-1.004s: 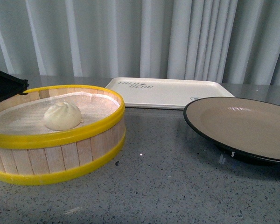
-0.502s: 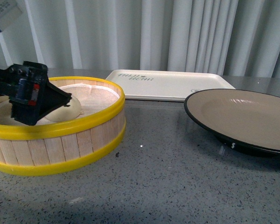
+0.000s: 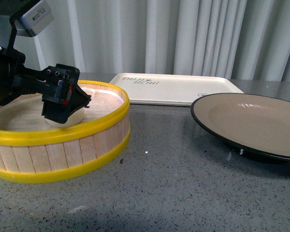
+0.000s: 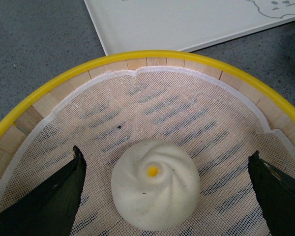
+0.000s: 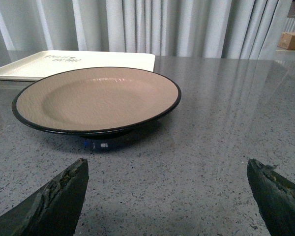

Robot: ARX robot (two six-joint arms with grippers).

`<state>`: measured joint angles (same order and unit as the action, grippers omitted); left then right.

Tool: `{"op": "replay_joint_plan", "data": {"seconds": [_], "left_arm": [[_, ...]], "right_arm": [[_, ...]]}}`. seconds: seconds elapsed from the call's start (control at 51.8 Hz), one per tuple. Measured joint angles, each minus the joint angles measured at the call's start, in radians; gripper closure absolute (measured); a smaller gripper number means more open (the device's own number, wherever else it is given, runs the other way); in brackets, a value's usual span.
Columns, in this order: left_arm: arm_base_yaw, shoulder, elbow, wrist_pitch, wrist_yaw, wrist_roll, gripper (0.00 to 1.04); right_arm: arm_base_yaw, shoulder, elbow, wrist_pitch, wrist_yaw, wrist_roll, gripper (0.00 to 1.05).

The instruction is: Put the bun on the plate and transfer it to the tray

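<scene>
Inside the steamer basket (image 3: 63,140) the left gripper (image 4: 165,150) hangs wide open and empty astride the bun (image 4: 155,191), so plate (image 3: 251,121) and tray (image 3: 183,92) beside the basket wait bare.

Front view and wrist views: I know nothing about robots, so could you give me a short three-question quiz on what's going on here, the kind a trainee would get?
1. True or false: the bun already lies on the plate.
2. Pick one. The left gripper is:
A. shut on the bun
B. open, with one jaw on either side of the bun and neither touching it
C. shut on the plate's rim
3. Short answer: what colour is the plate's rim?

Key
1. False. The bun sits on the mesh liner inside the yellow-rimmed steamer basket.
2. B
3. Black
</scene>
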<state>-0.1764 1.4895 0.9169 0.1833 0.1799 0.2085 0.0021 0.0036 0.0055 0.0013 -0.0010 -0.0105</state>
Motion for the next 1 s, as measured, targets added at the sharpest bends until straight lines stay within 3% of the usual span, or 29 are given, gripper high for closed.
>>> {"op": "replay_joint_plan", "data": {"seconds": [0.56,0.772,1.004], "left_arm": [[-0.032,0.124,0.057,0.011,-0.097,0.008,0.07],[-0.048,0.128,0.075,-0.023,-0.119,0.007,0.50],[-0.062,0.136,0.093,-0.012,-0.148,-0.005,0.77]], "right_arm": [[0.000,0.000,0.000,0.000,0.000,0.000,0.08],[0.000,0.000,0.000,0.000,0.000,0.000,0.08],[0.000,0.000,0.000,0.000,0.000,0.000,0.08]]}}
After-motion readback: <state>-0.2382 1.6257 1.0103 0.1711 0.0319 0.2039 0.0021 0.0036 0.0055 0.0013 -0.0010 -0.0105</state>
